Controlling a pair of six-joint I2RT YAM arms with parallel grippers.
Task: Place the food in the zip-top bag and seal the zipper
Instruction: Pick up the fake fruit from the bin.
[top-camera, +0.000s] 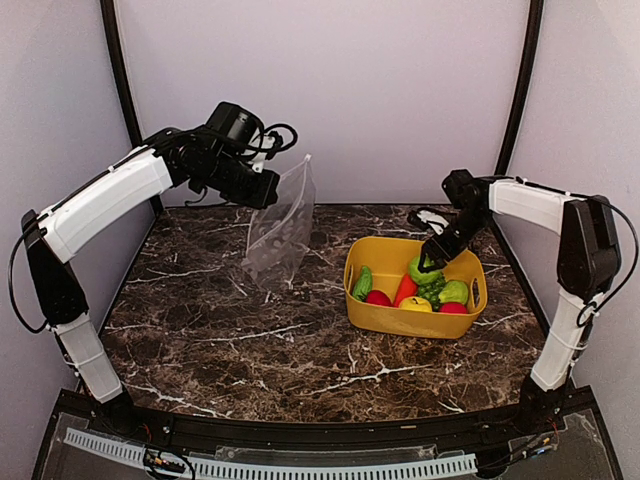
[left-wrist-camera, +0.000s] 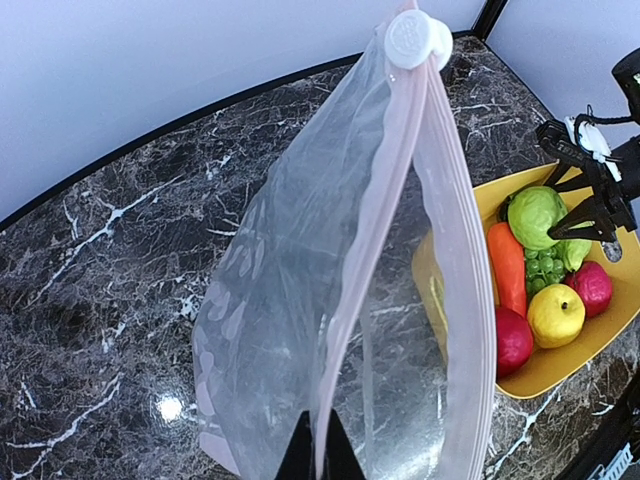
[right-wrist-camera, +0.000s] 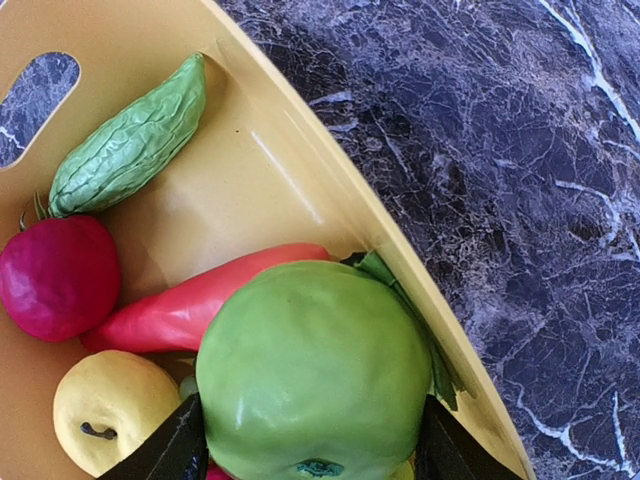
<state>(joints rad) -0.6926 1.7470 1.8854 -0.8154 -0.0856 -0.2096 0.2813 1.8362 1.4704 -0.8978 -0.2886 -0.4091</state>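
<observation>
1. Holds the zip-top bag (top-camera: 282, 235) up over the worktop (top-camera: 220, 330) with the left tool (top-camera: 266, 190), jaws pressed together on the zipper (left-wrist-camera: 372, 230) at the bag's mouth edge.
2. Lets the bag hang below and ahead of that tool with its mouth parted. Has the white slider (left-wrist-camera: 418, 38) at the end of the strip farthest from the tool. Cannot tell whether the bag's lower end touches the worktop.
3. Straddles a round green piece (right-wrist-camera: 315, 360) of the food with the right tool (right-wrist-camera: 305, 450), one of its fingers (right-wrist-camera: 165, 450) against each side. Clamps that piece while it sits in the yellow basket (right-wrist-camera: 270, 170).
4. Has more food in the basket around the right tool:
   - carrot (right-wrist-camera: 200, 300) touching the green piece, just ahead of one finger
   - yellow apple right beside that same finger
   - red ball (right-wrist-camera: 55, 275) a little farther out
   - green cucumber (right-wrist-camera: 130, 150) farthest ahead, against the basket wall
5. Has the basket well apart from the left tool, past the hanging bag and directly under the right tool.
</observation>
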